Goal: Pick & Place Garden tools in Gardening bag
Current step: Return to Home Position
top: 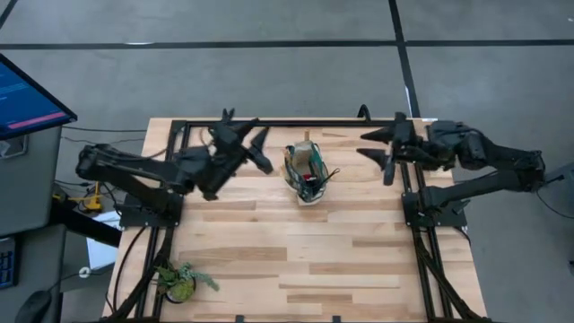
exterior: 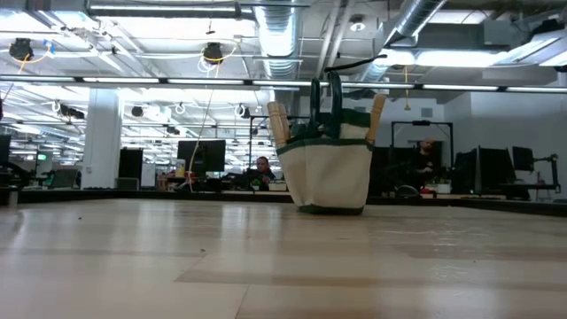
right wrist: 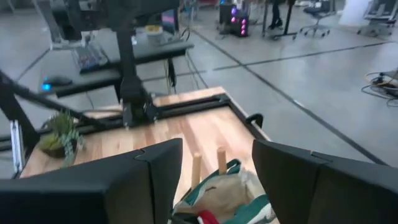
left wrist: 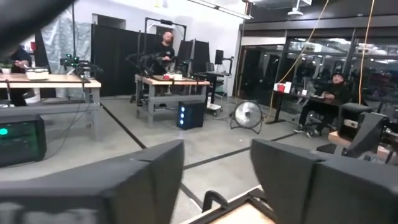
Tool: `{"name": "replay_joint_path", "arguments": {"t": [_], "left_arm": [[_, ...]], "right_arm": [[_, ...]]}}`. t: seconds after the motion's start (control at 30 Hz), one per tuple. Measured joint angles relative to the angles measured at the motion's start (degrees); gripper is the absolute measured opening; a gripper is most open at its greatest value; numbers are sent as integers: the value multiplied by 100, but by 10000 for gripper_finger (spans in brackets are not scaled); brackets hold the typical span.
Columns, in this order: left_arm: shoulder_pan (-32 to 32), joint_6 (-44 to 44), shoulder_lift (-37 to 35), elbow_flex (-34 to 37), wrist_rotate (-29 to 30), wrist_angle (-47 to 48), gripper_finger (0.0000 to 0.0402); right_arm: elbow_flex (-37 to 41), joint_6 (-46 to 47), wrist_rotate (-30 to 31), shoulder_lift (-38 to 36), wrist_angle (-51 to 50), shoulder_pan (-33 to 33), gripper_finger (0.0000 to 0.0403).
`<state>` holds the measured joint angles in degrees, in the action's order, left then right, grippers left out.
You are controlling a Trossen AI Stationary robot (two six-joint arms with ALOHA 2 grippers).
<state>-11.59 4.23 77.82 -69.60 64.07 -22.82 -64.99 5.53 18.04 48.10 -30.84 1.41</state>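
With the left gripper and right gripper hanging jaws apart, your bag is sitting far-centre between them, tools inside, probably soft and light, so be taking it by its handles.

The gardening bag is cream with dark green trim and handles; tan wooden tool handles and a red piece show at its mouth. The desk is pale wood in streaked planks. At its 7 o'clock corner, the plant is leafy green. The floor is grey.
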Motion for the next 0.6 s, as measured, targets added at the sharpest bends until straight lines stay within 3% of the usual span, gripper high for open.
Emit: {"name": "replay_joint_path", "arguments": {"t": [0.13, 0.27, 0.4, 0.6], "left_arm": [[0, -10, -499, 0, -10, 600, 98], [40, -17, -1030, 1, -294, 1135, 13], [48, -22, -1636, 0, -590, 1579, 3], [99, -707, -2384, 2, -1024, 3027, 1]], "right_arm": [[0, 50, -1, -256, 5, -256, 176], [2, -203, -333, -498, 10, -727, 121], [2, -426, -1137, -831, -51, -1465, 23], [0, -581, -2598, -1071, -258, -2678, 4]]}}
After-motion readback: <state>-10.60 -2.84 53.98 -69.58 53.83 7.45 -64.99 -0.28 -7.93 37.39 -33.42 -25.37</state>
